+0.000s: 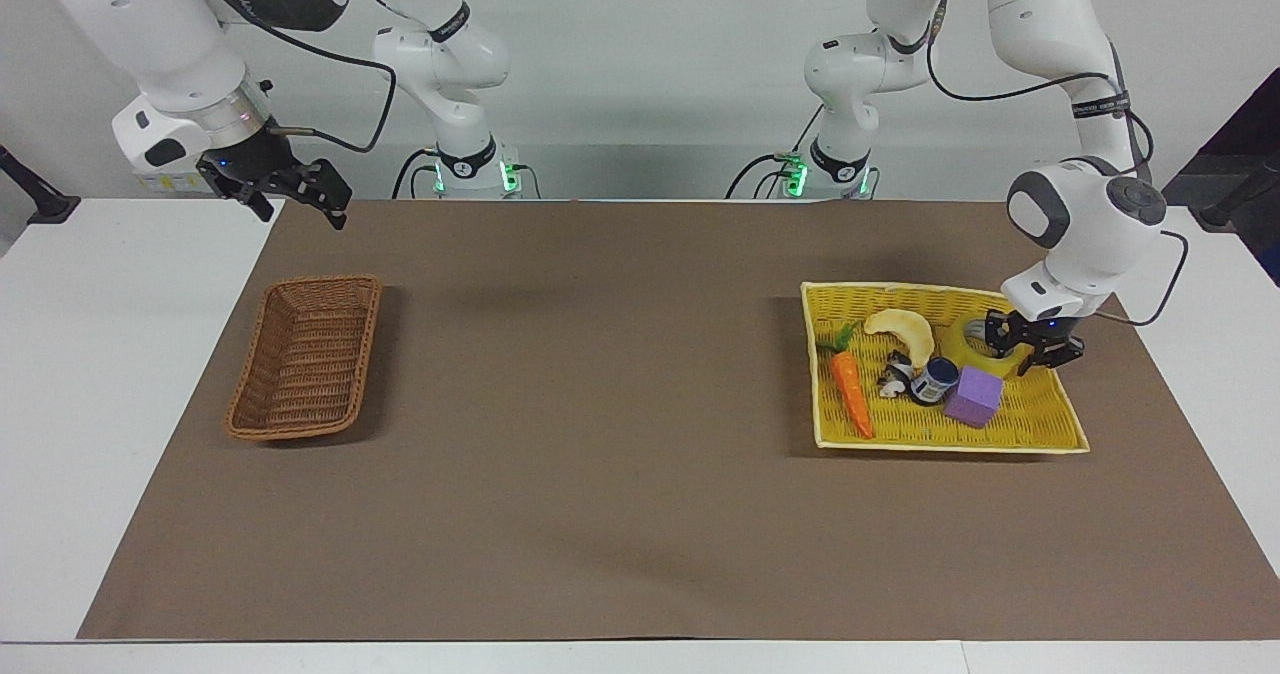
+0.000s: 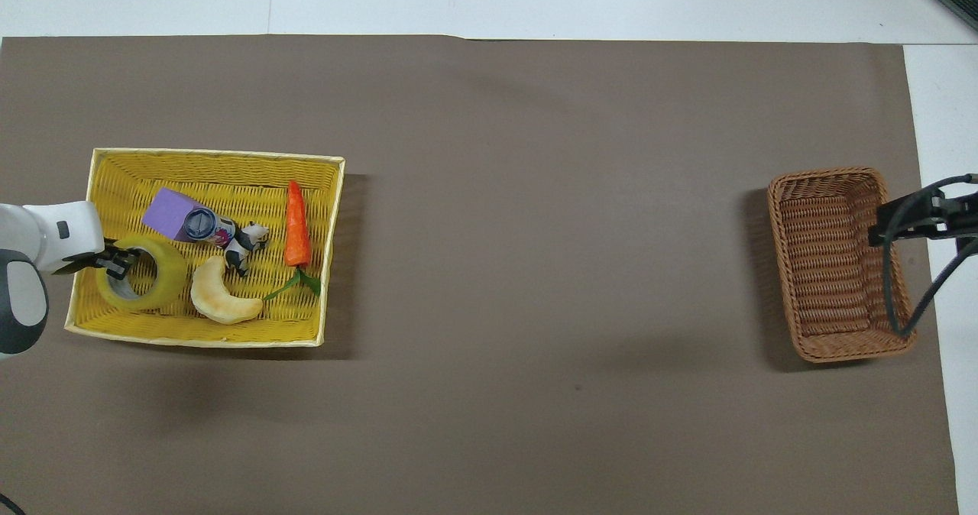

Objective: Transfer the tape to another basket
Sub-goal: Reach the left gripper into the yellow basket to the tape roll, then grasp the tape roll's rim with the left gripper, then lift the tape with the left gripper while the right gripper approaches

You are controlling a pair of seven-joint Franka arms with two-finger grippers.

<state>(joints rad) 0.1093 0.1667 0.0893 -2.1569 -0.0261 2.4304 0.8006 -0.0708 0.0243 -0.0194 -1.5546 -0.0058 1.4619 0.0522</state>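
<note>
Tape (image 1: 975, 343) lies flat in my yellow tray (image 1: 1040, 424) at the left arm's end. My left gripper (image 1: 1032, 346) straddles its wall, closure indeterminate. Right gripper (image 1: 290, 197) waits open over the mat's end edge near the basket (image 1: 305, 359).

A mat (image 1: 600, 474) covers most of the desk (image 1: 120, 374). The tray (image 1: 1040, 432) lies on the mat toward the left arm's end; the basket (image 1: 305, 359) lies on the mat toward the right arm's end, well apart from it. In the tray, the tape (image 2: 157, 274) sits in the corner nearest the robots at the left arm's end, with the banana (image 2: 218, 297) just beside it. The cube (image 2: 172, 213) lies farther from the robots than the tape, touching a small bottle (image 2: 205, 226) beside a toy figure (image 2: 246, 241). The carrot (image 2: 296, 225) lies along the tray's wall that faces the basket. The left claw (image 1: 1030, 344) is at the tape; the right claw (image 1: 290, 189) hangs over the mat's edge near the basket.
</note>
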